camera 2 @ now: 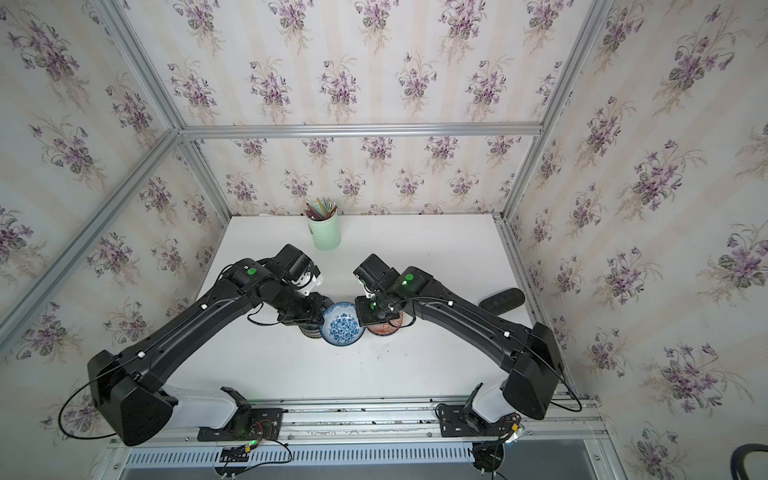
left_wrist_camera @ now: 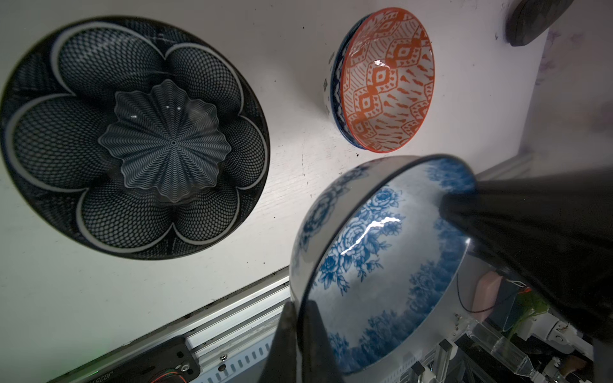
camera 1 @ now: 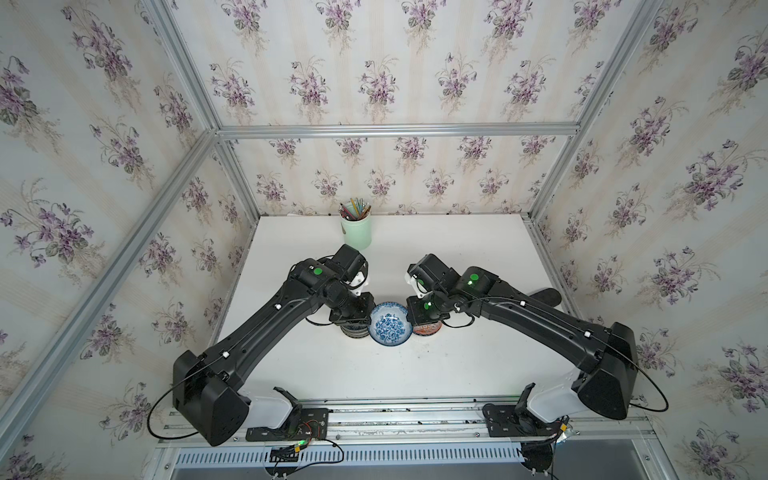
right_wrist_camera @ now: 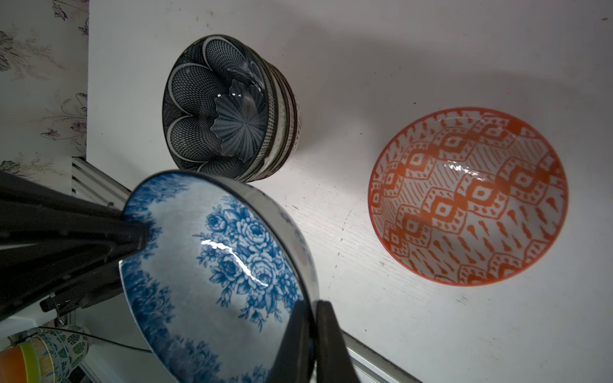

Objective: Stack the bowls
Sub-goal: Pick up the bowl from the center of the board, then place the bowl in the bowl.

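Left hand (left_wrist_camera: pixel 300 306), right hand (right_wrist_camera: pixel 313 303) clamp opposite rims of blue floral bowl (camera 1: pixel 390 328): glossy white, rose sprays, apparently dark-edged.

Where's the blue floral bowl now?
The blue floral bowl is central in both top views, rim gripped by left hand and right hand, between the navy-topped stack and orange bowl.
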Controlling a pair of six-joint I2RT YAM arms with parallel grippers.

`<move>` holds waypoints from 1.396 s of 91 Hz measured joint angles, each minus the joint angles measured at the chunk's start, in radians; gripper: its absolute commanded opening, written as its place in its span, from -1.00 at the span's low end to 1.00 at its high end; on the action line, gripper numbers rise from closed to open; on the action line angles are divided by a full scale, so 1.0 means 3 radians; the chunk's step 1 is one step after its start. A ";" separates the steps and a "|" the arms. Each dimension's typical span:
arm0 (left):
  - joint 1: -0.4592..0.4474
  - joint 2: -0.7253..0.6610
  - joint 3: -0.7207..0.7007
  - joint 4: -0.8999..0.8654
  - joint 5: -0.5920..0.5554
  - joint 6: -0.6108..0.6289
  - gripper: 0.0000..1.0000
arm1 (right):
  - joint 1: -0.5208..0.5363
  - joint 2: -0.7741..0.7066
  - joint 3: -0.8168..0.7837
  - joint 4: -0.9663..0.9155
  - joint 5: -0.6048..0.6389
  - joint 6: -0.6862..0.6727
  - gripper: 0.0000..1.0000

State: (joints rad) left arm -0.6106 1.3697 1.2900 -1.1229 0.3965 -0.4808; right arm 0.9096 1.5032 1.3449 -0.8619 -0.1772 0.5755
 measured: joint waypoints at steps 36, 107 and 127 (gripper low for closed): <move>0.0000 -0.0406 0.0015 0.0085 -0.0254 0.0028 0.34 | -0.0058 0.0211 0.0388 -0.0150 0.0000 -0.0086 -1.00; 0.0011 -0.1671 -0.0679 0.0130 -0.1291 0.0010 0.44 | -0.1115 0.0135 -0.0257 -0.0015 -0.0163 -0.0271 -1.00; 0.0018 -0.1686 -0.0821 0.0135 -0.1324 0.0010 0.43 | -0.1185 0.0114 -0.0464 0.0099 -0.0174 -0.0298 -1.00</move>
State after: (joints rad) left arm -0.6052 0.8639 1.0435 -1.0824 -0.0006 -0.4778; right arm 0.5541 1.5375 1.2057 -0.8322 -0.2295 0.4862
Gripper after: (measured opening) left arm 0.714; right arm 0.090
